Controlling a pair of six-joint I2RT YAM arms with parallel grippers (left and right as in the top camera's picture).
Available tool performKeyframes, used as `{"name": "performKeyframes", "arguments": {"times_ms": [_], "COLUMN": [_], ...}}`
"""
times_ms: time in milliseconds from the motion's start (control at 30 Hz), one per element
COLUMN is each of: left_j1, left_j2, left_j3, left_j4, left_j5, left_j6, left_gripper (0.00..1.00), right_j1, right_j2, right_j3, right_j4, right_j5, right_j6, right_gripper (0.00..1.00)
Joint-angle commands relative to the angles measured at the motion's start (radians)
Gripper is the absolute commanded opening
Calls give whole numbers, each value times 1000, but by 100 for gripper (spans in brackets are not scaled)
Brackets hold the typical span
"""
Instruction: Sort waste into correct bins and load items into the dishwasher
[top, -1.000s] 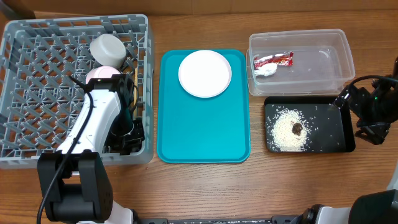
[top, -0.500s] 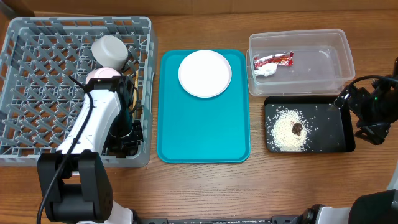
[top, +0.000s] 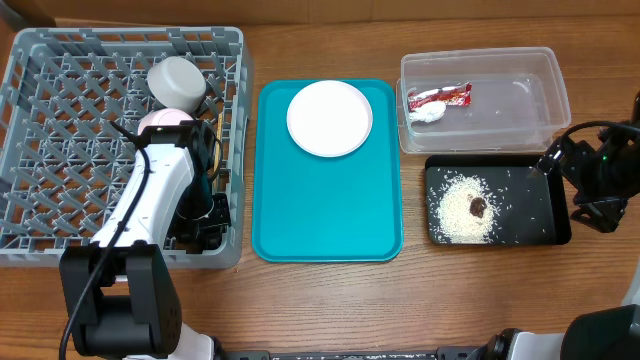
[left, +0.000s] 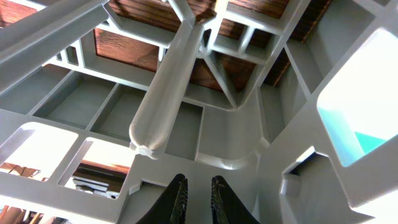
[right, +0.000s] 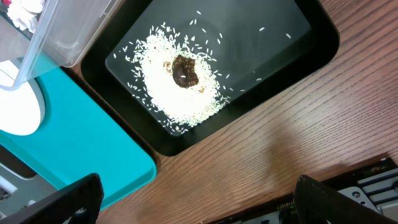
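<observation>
The grey dish rack (top: 60, 130) stands at the left. In it lie a pale round vessel (top: 175, 80), either the bowl or the cup, and the pink saucer (top: 165, 119). My left gripper (top: 203, 215) is low inside the rack's near right corner. In the left wrist view its fingers (left: 198, 191) are almost together with nothing between them. The white plate (top: 329, 118) sits on the teal tray (top: 325, 215). The clear tub (top: 500, 105) holds the wrapper (top: 438, 96) and tissue (top: 428, 114). The black tray (top: 530, 205) holds rice (right: 186, 93) and the brown lump (right: 185, 70). My right gripper (right: 199, 202) is wide open and empty. I cannot make out the chopsticks.
The rack's lattice ribs (left: 165, 87) close in around the left fingers. The right arm (top: 600, 175) hovers off the black tray's right end, over bare wood (right: 280, 143). The teal tray lies between the rack and the bins.
The dish rack has turned slightly, with the left gripper inside it. The right arm has not moved.
</observation>
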Motion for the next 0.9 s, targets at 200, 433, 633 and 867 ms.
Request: {"name": "performKeyframes", "arguments": {"times_ms": [200,433,633,867], "left_j1": [-2,-2,-11,-129], "left_j2": [-106,-219,-330,-369], "left_j3": [105,237,308,307], "left_j4": [0,13,125,361], "left_j5": [7,7,121,240], "left_j6": [-9,18,40,75], "left_gripper": [17,17,33,53], "right_j1": [-1,-1,-1,-1], "right_j2": [-15,-15,-15,-15], "right_j3": [13,13,13,13], "right_j4": [1,2,6,12], "right_j5": [-8,-8,-8,-8], "right_j6": [-4,-4,-4,-4], "right_gripper": [100,100,100,100]}}
